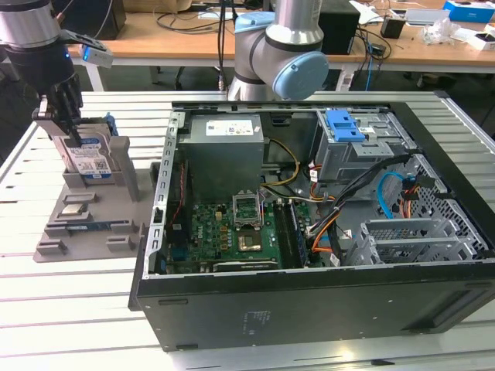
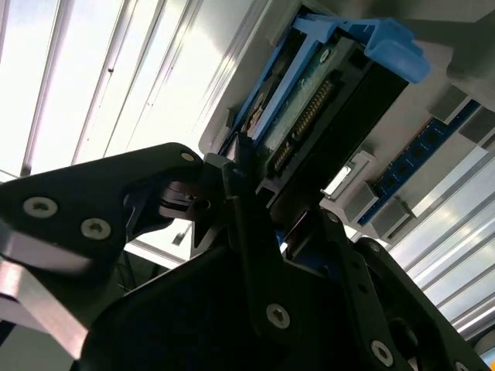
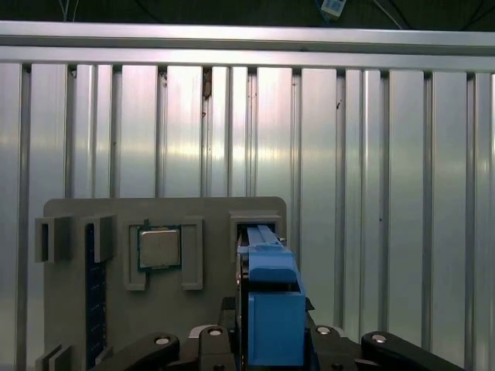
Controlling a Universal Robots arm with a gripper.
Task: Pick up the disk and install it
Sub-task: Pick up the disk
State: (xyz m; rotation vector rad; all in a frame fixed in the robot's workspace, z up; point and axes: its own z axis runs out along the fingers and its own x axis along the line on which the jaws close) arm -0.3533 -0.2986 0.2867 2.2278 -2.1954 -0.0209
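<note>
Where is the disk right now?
The disk stands on edge in the grey holder on the exterior view's left, beside the open computer case, with the gripper at its top.

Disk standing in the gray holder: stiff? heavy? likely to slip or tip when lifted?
Probably rigid: the disk looks like a metal-cased block in a blue bracket. With that metal case, it is likely dense for its size. It stands on edge in the gray holder, so a sideways pull could jam or tip it.

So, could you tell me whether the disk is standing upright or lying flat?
Upright: the disk stands on edge in a slot of the gray holder, with the gripper at its top.
</note>
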